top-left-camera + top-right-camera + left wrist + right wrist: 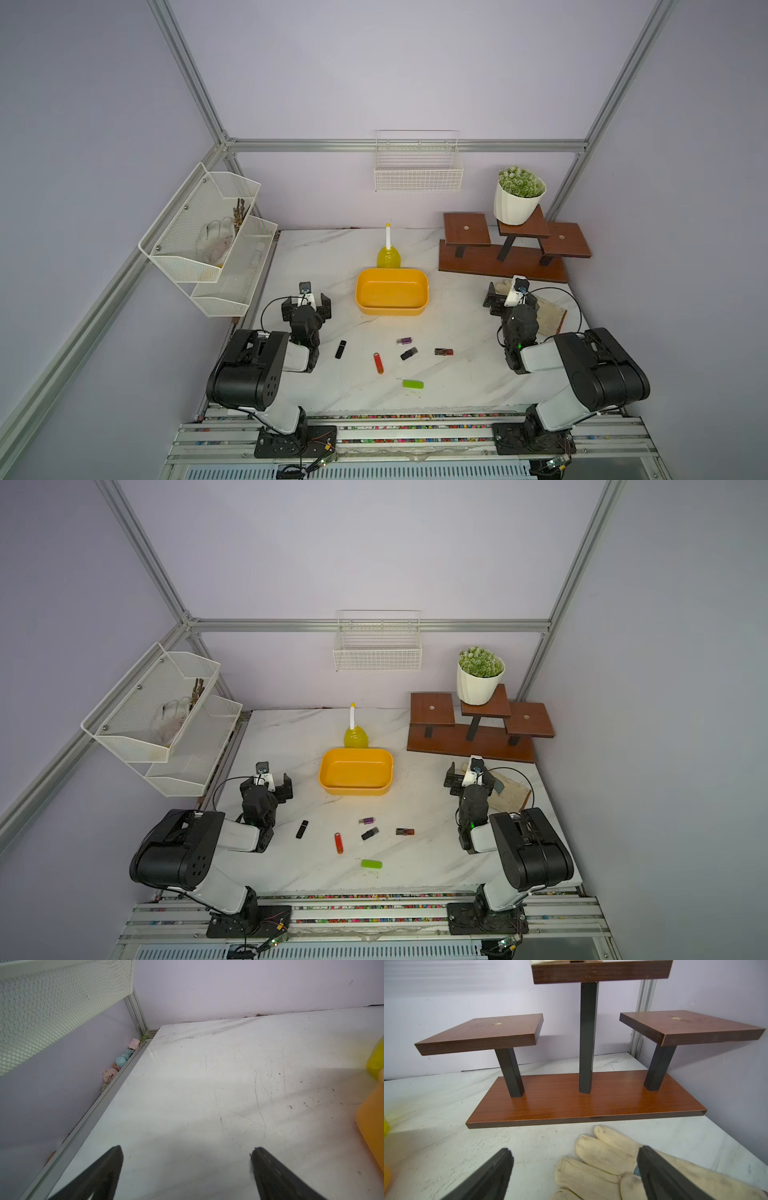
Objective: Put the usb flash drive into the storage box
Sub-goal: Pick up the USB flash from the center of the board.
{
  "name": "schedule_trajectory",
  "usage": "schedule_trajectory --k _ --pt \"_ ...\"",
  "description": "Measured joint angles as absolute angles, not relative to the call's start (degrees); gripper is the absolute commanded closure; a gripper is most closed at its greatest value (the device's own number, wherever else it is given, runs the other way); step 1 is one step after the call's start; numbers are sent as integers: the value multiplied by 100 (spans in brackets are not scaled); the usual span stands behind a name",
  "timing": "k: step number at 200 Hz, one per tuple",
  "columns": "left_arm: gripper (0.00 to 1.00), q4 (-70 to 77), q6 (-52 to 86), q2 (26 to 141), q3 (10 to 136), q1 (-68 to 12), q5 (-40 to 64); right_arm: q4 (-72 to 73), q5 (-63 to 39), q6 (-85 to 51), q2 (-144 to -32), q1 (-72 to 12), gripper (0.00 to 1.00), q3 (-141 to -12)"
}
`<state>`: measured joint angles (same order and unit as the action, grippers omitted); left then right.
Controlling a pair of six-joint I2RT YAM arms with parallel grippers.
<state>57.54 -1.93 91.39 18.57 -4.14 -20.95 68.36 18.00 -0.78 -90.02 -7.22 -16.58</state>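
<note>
Task apparently unstarted: in both top views my left gripper (306,308) and right gripper (512,304) stand wide and empty. The storage box (391,293) sits between them with nothing in it, and six usb flash drives (378,363) lie on the table (457,374) behind my jaws. Left wrist view: bare table between my spread jaws, the box's wall off to one side. Right wrist view: a glove (602,1159) beneath my spread jaws, a wooden stand (587,1097) ahead.
</note>
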Motion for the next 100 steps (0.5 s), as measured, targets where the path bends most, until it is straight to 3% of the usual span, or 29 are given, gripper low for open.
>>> schedule_trajectory --k 100 --pt "0 5752 -152 9139 1857 -414 -2093 6836 1800 -78 -9002 -722 1 -1658"
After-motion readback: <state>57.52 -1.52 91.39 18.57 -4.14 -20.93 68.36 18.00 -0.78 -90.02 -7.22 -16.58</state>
